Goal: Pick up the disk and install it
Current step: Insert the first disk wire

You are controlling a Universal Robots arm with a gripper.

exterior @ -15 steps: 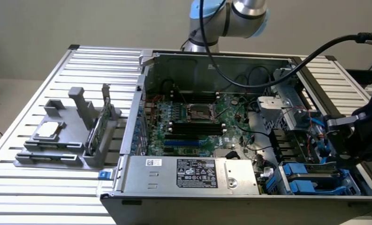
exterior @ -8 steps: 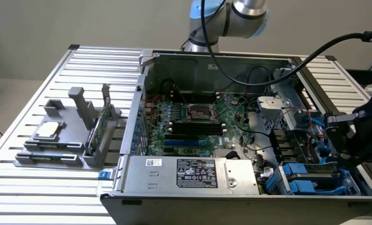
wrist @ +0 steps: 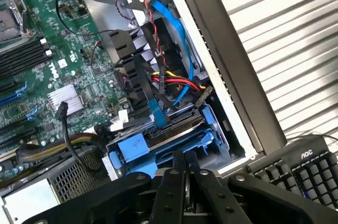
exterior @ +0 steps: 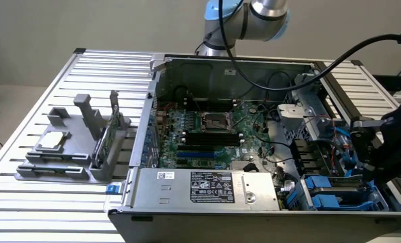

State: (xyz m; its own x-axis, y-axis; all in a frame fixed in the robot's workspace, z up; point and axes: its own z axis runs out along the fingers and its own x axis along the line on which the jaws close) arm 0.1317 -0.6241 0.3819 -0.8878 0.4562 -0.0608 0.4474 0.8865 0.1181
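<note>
So the disk [wrist: 179, 129] is already sitting in the drive bay, in the corner of the open PC case [exterior: 220, 61] on the exterior view's right, close to the camera. It's down in its blue carrier with just one narrow grey edge showing, blue plastic on either side. That edge faces up out of the open side of the case, and a black plug on a blue cable [wrist: 177, 39] sits right against it. In the exterior view the exposed edge [exterior: 335, 185] runs parallel to the case's near wall. The rest of the body drops into the bay, so I can't really trace the long axis.

The claw [wrist: 186, 158] hangs just above the bay, fingers pretty much together with nothing between them. A black keyboard [wrist: 301, 174] lies outside the case, on the slatted bench [exterior: 58, 101].
</note>
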